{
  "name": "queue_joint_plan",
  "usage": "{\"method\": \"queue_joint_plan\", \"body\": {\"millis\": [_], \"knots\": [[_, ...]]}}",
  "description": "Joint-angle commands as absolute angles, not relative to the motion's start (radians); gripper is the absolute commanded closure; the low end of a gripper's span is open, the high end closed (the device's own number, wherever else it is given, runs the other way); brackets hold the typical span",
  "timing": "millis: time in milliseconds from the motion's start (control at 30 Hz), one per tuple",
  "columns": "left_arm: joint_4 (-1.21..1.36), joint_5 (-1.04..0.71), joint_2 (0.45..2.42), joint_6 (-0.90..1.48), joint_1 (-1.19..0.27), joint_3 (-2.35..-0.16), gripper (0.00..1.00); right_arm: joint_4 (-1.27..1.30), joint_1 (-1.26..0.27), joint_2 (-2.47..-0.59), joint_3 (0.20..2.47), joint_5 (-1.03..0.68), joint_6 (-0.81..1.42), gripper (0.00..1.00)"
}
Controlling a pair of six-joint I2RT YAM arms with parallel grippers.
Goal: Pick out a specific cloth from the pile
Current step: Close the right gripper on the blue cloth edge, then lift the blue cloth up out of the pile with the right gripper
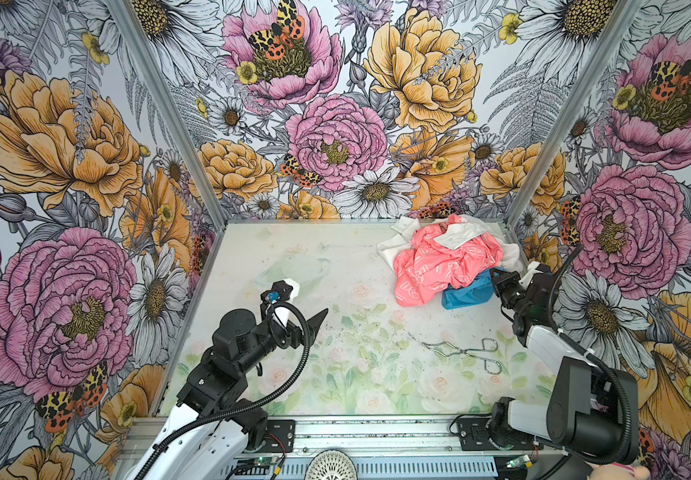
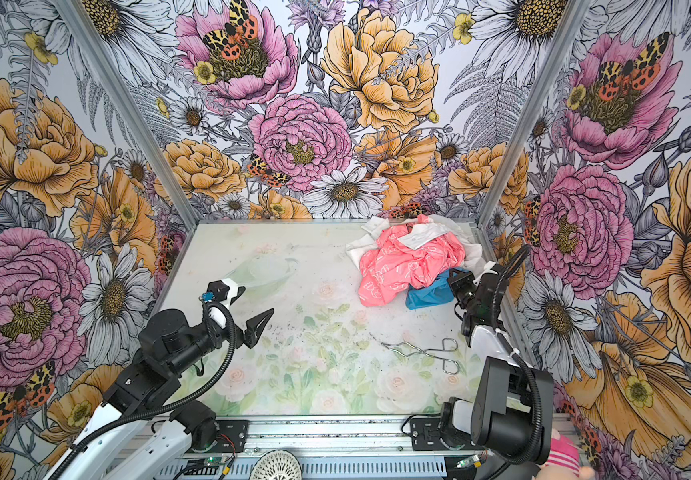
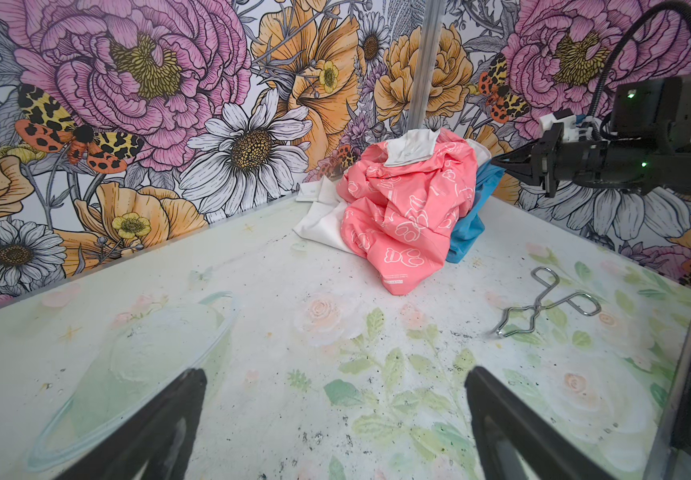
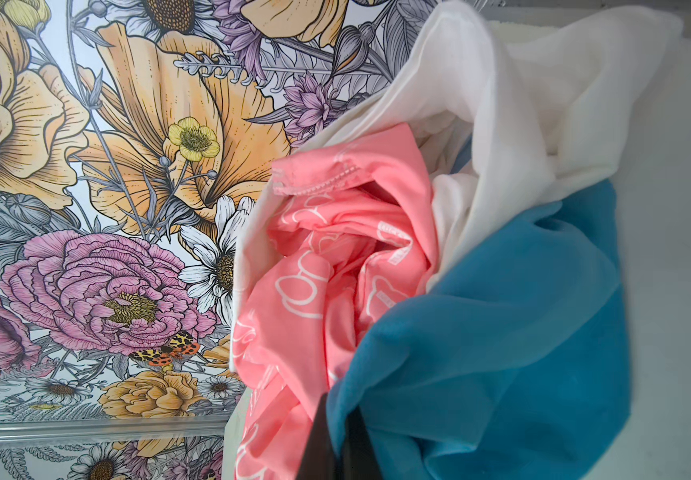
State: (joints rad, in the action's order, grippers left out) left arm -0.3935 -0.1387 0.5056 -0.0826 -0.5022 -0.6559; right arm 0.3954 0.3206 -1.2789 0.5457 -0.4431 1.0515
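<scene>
Right of centre in both top views, the sky-blue cloth (image 1: 466, 294), thin and softly folded, bulges from the lower right edge of the crumpled pile (image 1: 439, 259) of coral-pink printed fabric and white cloth. The right gripper (image 4: 339, 406) pinches a blue fold between its black jaws. At lower left, the left gripper (image 3: 333, 376) gapes wide above the floral table (image 1: 335, 249). Wire tongs (image 1: 466, 353) lie apart.

Both top views look down from high above the near edge of the table (image 1: 335, 257) toward the far wall, sharing the whole tabletop. The left wrist camera sits low over the table, facing its far right corner and the pile (image 3: 402, 216). The right wrist camera is close against that pile, the blue cloth (image 4: 501, 353) filling much of its frame.
</scene>
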Motion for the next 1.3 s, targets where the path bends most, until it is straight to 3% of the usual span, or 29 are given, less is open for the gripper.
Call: {"method": "queue_joint_plan", "body": {"millis": [0,1267], "knots": [[-0.398,-0.116,0.494,-0.097,-0.514,-0.647,0.01,0.453,0.313,-1.245,0.606,-0.467,1.054,1.00],[-0.403,-0.097,0.480,-0.101,-0.530,-0.646,0.01,0.438,0.281,-1.118,0.728,-0.436,1.062,1.00]]}}
